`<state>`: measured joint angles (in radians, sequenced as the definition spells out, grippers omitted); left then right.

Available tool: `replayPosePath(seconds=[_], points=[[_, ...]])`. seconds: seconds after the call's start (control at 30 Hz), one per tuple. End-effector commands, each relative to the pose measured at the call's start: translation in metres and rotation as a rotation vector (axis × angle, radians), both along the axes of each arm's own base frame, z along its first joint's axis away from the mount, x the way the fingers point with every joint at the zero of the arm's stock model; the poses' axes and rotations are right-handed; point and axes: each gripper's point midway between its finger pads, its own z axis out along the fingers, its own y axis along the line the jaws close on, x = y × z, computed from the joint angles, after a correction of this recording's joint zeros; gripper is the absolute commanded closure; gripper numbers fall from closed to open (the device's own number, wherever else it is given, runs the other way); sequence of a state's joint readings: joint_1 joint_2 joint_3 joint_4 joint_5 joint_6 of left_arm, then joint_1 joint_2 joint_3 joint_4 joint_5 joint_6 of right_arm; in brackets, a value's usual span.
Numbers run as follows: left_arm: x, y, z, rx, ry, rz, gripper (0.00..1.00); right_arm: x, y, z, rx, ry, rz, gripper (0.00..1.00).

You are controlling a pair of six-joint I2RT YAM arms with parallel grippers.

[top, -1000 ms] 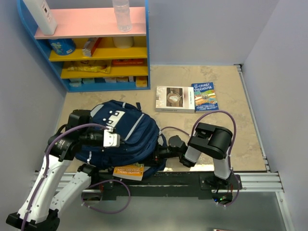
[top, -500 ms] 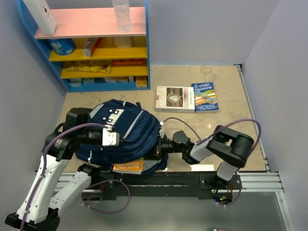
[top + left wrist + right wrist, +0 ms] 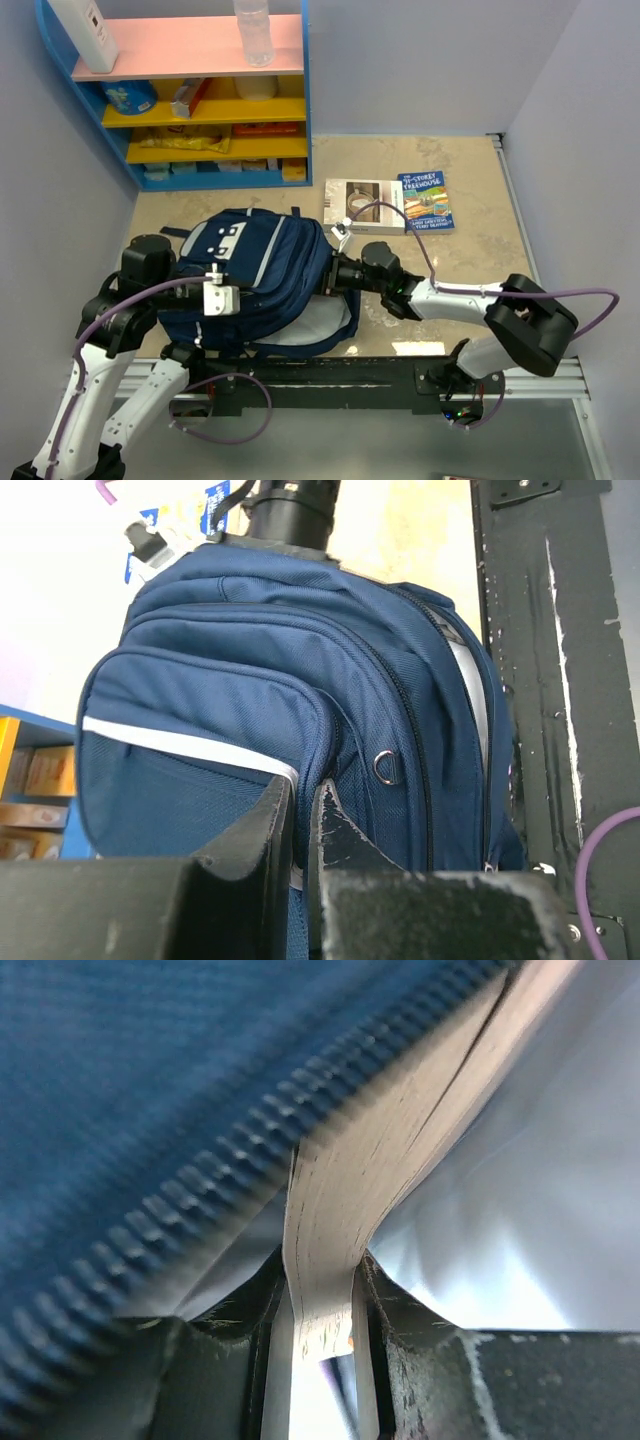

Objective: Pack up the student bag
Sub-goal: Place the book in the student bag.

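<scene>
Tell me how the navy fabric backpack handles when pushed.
Likely floppy: the navy fabric backpack sags and creases where the left hand pinches it. Probably won't roll, lying flat. Its mouth gives around the right hand holding a paperback book.

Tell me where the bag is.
In the top view the bag lies left of centre, before the shelf, between the left gripper, pinching it, and the right gripper, holding a book at its opening.

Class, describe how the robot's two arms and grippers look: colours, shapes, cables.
Both the left arm and right arm have white links joined by bulky black cylindrical joints. A purple cable runs along each. The left gripper and right gripper have dark, scuffed flat fingers.
</scene>
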<state>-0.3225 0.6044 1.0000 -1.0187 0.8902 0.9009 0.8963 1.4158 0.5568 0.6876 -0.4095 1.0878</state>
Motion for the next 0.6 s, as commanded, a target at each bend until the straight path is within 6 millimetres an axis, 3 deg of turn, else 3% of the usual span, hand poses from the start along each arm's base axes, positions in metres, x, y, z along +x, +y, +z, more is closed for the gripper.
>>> replayPosePath(seconds=[0.0,0.03,0.1,0.27,0.47,0.53,0.57], points=[[-0.011,-0.016,0.037,-0.107,-0.112,-0.137,1.00,0.033,0.007,0.067,0.206,-0.224,-0.098,1.00],[-0.010,-0.017,0.035,-0.105,-0.109,-0.139,1.00,0.034,0.014,0.056,0.219,-0.171,-0.085,1.00],[-0.010,-0.017,0.035,-0.104,-0.112,-0.141,1.00,0.031,0.025,0.074,0.318,-0.186,-0.045,1.00],[-0.009,-0.019,0.037,-0.116,-0.109,-0.145,1.00,0.023,0.063,0.064,0.301,-0.169,-0.008,1.00],[-0.008,-0.024,0.039,-0.151,-0.081,-0.157,1.00,0.036,0.079,0.050,0.184,-0.181,-0.185,1.00],[-0.008,-0.025,0.041,-0.161,-0.078,-0.158,1.00,0.039,0.084,0.040,0.125,-0.178,-0.223,0.93],[-0.007,-0.025,0.043,-0.167,-0.079,-0.157,1.00,0.040,0.090,0.046,0.126,-0.185,-0.217,0.88]])
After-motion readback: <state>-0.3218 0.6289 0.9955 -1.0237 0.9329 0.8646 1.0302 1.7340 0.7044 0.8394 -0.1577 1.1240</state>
